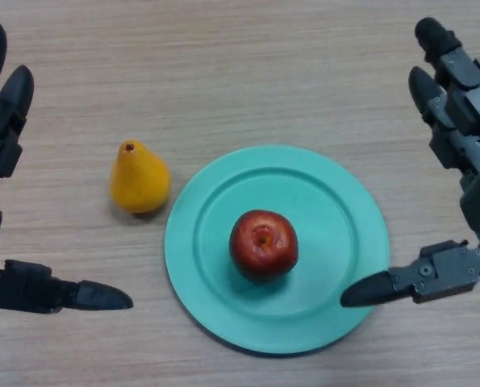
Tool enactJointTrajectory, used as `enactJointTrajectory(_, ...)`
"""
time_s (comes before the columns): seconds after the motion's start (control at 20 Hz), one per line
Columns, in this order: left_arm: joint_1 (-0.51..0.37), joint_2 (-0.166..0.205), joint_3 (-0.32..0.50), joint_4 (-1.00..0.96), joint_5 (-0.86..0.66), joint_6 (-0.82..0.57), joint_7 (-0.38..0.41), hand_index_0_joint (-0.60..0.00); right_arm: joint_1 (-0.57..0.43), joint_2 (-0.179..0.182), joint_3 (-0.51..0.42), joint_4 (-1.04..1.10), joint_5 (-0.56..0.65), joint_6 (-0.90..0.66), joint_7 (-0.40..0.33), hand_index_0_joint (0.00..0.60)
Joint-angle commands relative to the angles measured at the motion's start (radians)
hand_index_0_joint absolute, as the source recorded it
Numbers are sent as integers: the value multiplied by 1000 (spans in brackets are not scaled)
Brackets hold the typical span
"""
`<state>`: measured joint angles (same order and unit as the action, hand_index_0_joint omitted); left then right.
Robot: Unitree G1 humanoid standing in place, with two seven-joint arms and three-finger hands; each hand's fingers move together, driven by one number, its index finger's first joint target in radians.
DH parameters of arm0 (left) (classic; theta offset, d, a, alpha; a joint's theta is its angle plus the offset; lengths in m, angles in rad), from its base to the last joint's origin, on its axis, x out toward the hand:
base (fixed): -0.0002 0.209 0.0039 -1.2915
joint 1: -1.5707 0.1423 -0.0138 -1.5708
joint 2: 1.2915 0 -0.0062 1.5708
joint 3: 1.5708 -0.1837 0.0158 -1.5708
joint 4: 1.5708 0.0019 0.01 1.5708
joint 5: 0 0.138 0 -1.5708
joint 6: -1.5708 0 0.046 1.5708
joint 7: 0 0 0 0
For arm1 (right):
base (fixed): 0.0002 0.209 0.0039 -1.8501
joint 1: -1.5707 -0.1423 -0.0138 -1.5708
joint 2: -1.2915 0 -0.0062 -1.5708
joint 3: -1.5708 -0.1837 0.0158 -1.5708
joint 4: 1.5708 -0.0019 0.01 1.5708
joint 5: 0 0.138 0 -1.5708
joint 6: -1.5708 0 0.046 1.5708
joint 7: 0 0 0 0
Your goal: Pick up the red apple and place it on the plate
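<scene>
Broadly, the wooden counter (248,64) fills the view, and on it, towards the near edge and a little right of the middle, sits the green plate (336,218). The left hand (2,145) stands by the left edge and the right hand (465,161) by the right edge — both with fingers straight and spread from the thumb, holding nothing. A yellow pear (139,179) lies just beside the plate on its left, apart from the rim. The red apple (263,243) rests upright at the plate's centre, stem hollow facing up. Judged from this, the placing step looks done — nothing is left to grasp, so the next move calls only for both hands to keep clear of the plate.
</scene>
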<state>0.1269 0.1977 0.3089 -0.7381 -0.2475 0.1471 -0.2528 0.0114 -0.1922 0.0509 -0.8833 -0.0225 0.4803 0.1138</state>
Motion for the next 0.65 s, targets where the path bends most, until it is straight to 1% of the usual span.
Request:
enactJointTrajectory(0.05,-22,36,31,-92,-9,-40,28,0,-4,-20,-8,-124,53,-26,-34,0)
enactJointTrajectory(0.1,-18,33,35,-107,-20,-30,23,0,-4,-23,-2,-143,55,-7,-39,0)
enactJointTrajectory(0.2,-1,25,45,-139,-27,-26,7,0,11,-45,12,-159,68,-19,-60,0)
enactJointTrajectory(0.3,16,9,48,-153,-35,-35,0,0,20,-77,35,-163,77,-25,-90,0)
enactJointTrajectory(0.4,31,1,59,-168,-46,-31,-4,0,25,-123,57,-164,103,-24,-130,0)
enactJointTrajectory(0.45,38,-4,60,-172,-55,-33,-3,0,16,-148,71,-164,115,-18,-162,0)
enactJointTrajectory(0.5,43,-6,59,-175,-61,-34,0,0,23,-161,85,-164,123,-30,-183,0)
enactJointTrajectory(0.55,54,-7,55,-174,-61,-45,1,0,31,-186,95,-164,148,-44,-213,0)
enactJointTrajectory(0.65,68,-7,48,-160,-47,-69,2,0,29,-259,116,-164,166,-62,-283,0)
